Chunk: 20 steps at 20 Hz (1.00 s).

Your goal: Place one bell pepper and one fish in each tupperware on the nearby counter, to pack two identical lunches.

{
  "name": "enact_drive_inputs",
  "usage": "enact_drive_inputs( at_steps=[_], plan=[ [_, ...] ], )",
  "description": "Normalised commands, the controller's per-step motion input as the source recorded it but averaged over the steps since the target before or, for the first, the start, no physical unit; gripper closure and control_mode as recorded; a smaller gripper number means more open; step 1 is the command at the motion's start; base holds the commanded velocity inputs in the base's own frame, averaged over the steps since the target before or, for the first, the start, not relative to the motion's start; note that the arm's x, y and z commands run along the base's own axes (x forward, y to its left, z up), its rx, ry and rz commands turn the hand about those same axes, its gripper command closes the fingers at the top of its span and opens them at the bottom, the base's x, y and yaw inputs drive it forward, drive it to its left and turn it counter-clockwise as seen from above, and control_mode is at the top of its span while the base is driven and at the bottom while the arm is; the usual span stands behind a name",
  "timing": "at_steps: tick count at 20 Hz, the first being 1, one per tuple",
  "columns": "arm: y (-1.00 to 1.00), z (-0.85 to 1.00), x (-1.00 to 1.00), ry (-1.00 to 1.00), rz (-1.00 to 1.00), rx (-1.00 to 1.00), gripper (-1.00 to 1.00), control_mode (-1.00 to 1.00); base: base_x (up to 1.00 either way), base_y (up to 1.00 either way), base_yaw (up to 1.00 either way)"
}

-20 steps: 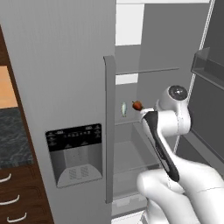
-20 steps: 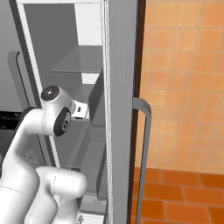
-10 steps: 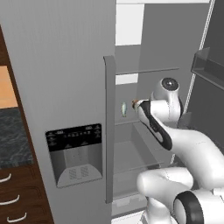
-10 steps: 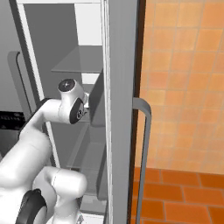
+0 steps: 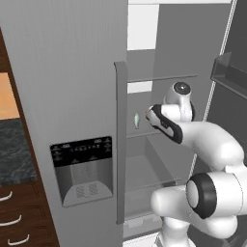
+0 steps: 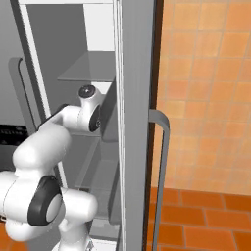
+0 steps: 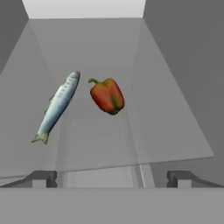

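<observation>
In the hand view a silver-blue fish (image 7: 57, 107) lies on a glass fridge shelf (image 7: 175, 131), head away from me. Just to its right rests a red bell pepper (image 7: 107, 96) with a green patch. My gripper (image 7: 111, 178) hovers short of both, over the shelf's near edge, its jaws open wide with nothing between them. From the left base view the fish (image 5: 137, 120) peeks out beside the fridge door's edge, and my arm reaches into the fridge next to it. The counter (image 5: 14, 154) is at the far left. The tupperware is out of view.
The shut left fridge door with its dispenser panel (image 5: 82, 169) stands close on my left. The open right door (image 6: 137, 122) with its handle (image 6: 162, 147) and a door bin (image 5: 231, 77) flanks my right. Dark drawers (image 5: 9, 217) sit below the counter.
My arm has swung forward and into the fridge, bringing the hand up to the shelf. In the left base view the arm now hides the pepper. The jaws stay open.
</observation>
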Motion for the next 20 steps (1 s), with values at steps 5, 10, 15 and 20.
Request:
enact_drive_inputs(
  at_steps=[5, 10, 15, 20],
  plan=[
    [0.00, -0.15, 0.49, -0.03, 0.00, 0.00, -1.00, -1.00, 0.00, 0.00, 0.00],
    [0.00, -0.22, 0.48, 0.01, 0.00, 0.00, -1.00, -1.00, 0.00, 0.00, 0.00],
    [0.00, -0.28, 0.38, 0.00, 0.00, 0.00, -1.00, -1.00, 0.00, 0.00, 0.00],
    [0.00, -0.27, 0.42, 0.00, 0.00, 0.00, -1.00, -1.00, 0.00, 0.00, 0.00]
  ],
)
